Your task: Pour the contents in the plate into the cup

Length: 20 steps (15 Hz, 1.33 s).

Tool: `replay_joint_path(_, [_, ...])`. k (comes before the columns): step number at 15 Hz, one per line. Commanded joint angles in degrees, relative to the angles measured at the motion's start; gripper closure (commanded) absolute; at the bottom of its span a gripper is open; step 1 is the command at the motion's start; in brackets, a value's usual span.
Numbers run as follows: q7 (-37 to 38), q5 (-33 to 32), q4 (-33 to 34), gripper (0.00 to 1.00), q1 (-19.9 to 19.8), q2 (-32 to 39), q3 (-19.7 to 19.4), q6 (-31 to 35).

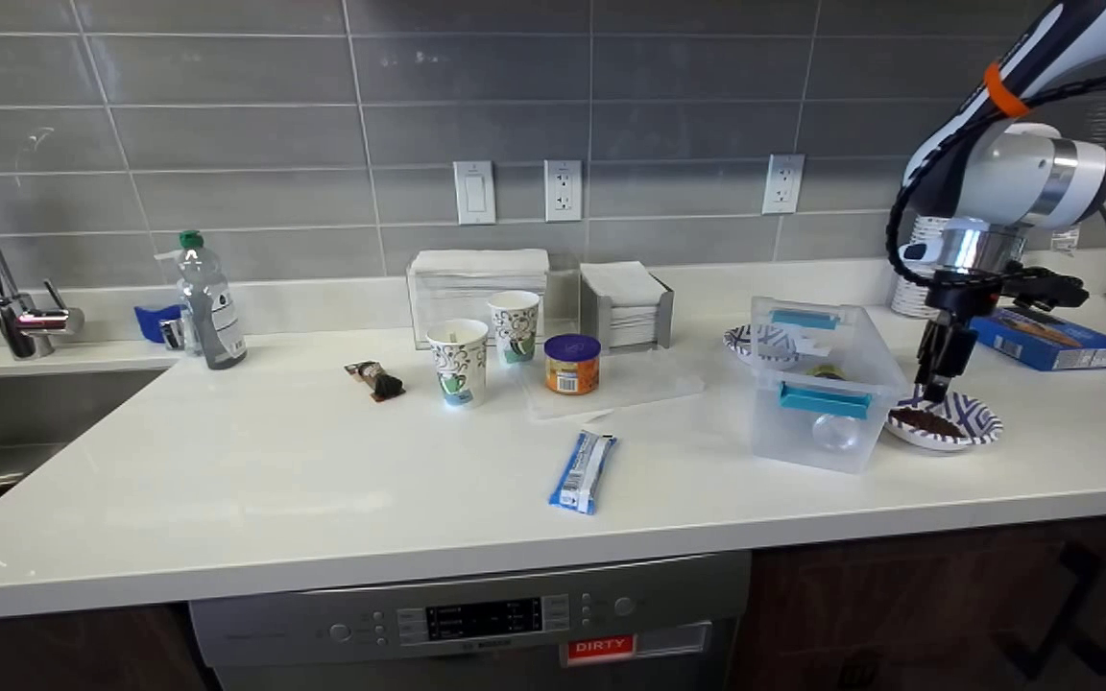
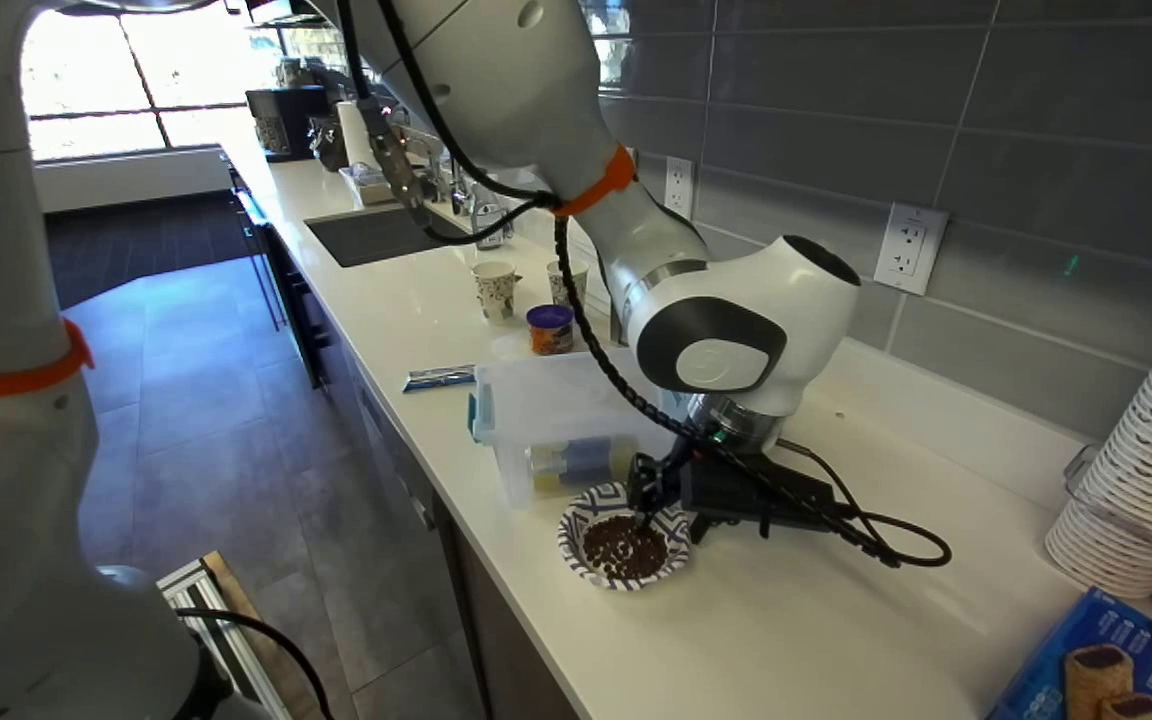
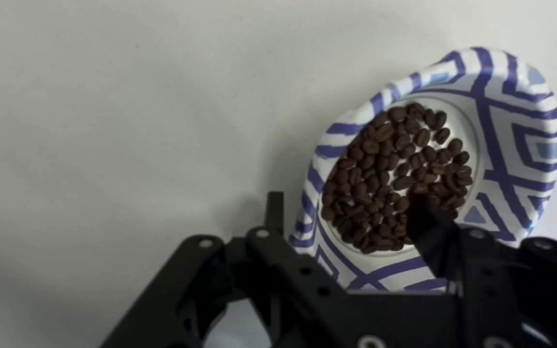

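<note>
Our patterned paper plate [image 3: 501,130] sits on the counter [image 1: 342,461] just beside the clear plastic bin [image 1: 793,432], a shallow load of roasted coffee beans [image 3: 382,193] in its base. The gripper [image 3: 347,195] stands wide over it, one finger outside the rim and its partner above the beans, so in the wrist view the nearest sidewall lies between them, unpinched; whether a tip touches paper, we cannot tell.

We judge the plate light and thin. Its sidewall should flex under a squeeze, and a lift from one edge may let the far edge sag and set the loose beans rolling. We would take hold deep on that sidewall, close to the base, firmly enough that the smooth paper does not twist, yet short of creasing it. The front printed cup [image 1: 458,365] and the back printed cup [image 1: 516,324] stand well apart from the plate, beyond the bin; which should receive the beans, we cannot say.
</note>
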Motion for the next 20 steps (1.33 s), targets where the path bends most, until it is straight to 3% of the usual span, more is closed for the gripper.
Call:
replay_joint_path(1, [-3.3,2.3,1.7,0.49,-1.5,1.8,0.9,0.0])
replay_joint_path(9, [-5.5,2.4,3.2,0.60,-2.5,4.3,1.0,-0.3])
replay_joint_path(11, [-5.7,2.4,3.6,0.73,-2.7,4.7,1.2,-0.4])
replay_joint_path(12, [-5.9,2.4,3.6,0.85,-2.8,4.7,1.3,-0.4])
replay_joint_path(14, [-6.3,2.2,3.6,1.00,-2.9,4.8,1.4,-0.5])
replay_joint_path(20, [-4.9,1.4,2.8,0.99,-2.4,3.2,1.4,-1.2])
